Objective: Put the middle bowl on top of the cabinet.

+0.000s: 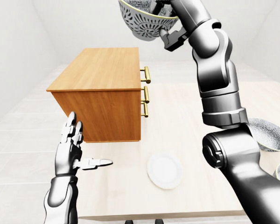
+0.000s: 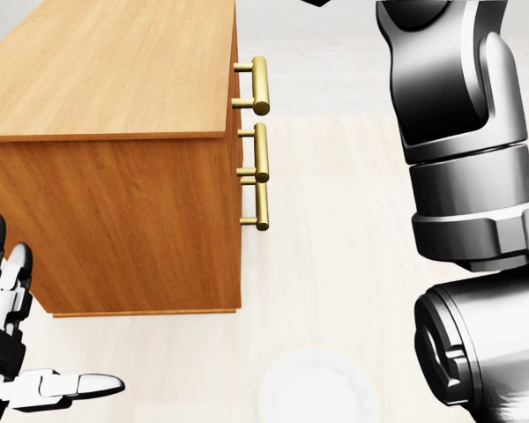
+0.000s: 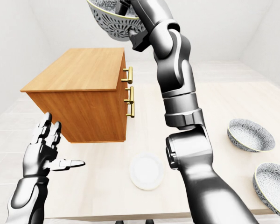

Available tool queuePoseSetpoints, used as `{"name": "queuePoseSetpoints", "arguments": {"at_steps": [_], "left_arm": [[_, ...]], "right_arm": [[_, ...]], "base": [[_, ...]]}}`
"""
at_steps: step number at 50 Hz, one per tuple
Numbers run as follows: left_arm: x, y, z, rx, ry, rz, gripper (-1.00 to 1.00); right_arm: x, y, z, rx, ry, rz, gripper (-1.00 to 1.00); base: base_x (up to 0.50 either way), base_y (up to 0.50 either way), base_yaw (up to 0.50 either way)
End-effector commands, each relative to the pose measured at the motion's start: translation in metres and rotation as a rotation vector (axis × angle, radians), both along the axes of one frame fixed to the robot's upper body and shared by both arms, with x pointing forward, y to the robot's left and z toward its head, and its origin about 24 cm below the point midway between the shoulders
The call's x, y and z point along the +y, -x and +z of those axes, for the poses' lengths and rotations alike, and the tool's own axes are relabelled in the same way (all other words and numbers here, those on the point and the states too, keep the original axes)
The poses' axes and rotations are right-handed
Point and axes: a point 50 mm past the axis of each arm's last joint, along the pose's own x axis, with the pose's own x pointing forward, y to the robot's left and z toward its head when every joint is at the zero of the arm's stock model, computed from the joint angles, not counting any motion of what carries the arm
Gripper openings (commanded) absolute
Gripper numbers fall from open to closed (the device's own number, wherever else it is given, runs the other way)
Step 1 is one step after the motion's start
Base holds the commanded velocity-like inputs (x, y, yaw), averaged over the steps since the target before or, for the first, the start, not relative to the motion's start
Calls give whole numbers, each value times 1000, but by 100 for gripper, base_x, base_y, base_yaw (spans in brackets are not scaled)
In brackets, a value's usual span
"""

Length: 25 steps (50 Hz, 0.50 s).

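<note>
Right hand (image 1: pixel 171 29) way up high, clamped round the rim of the grey-and-white patterned ceramic bowl (image 1: pixel 141 21), in mid-air, well clear of the wooden cabinet (image 1: pixel 102 74), over its brass-handle edge. Left hand (image 1: pixel 73 148) wide open, fingers spread, near the pale tabletop's (image 1: pixel 186 116) bottom-left corner.

**What the table carries**

The pale wooden table (image 3: pixel 224 105) carries a wooden cabinet (image 3: pixel 77 70) on the left of the right-eye view (its brass handles face right). A white plate (image 3: pixel 146 171) lies near the bottom edge. At the right sit one patterned bowl (image 3: pixel 250 135) and a second bowl (image 3: pixel 274 182) below it.
</note>
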Motion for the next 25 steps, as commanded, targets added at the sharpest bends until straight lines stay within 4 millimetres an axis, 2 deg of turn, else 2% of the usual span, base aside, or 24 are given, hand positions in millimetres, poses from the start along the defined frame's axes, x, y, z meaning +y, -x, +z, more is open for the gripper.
{"name": "queuePoseSetpoints", "arguments": {"at_steps": [1, 10, 14, 21, 25], "left_arm": [[-1, 3, -1, 7, -1, -1, 100], [3, 5, -4, 10, -3, 6, 100], [6, 8, 4, -10, -10, 17, 100], [9, 19, 11, -37, -11, 24, 100], [10, 26, 7, -18, -4, 24, 100]], "right_arm": [[29, -10, 7, 20, -133, 89, -100], [37, -31, -3, 119, -224, 29, -100], [39, -37, -12, 159, -241, 3, -100], [50, -37, -11, 177, -225, 4, -100], [56, -37, -11, 177, -219, -3, -100]], "base": [[0, 0, 0], [0, 0, 0], [0, 0, 0], [0, 0, 0], [0, 0, 0]]}}
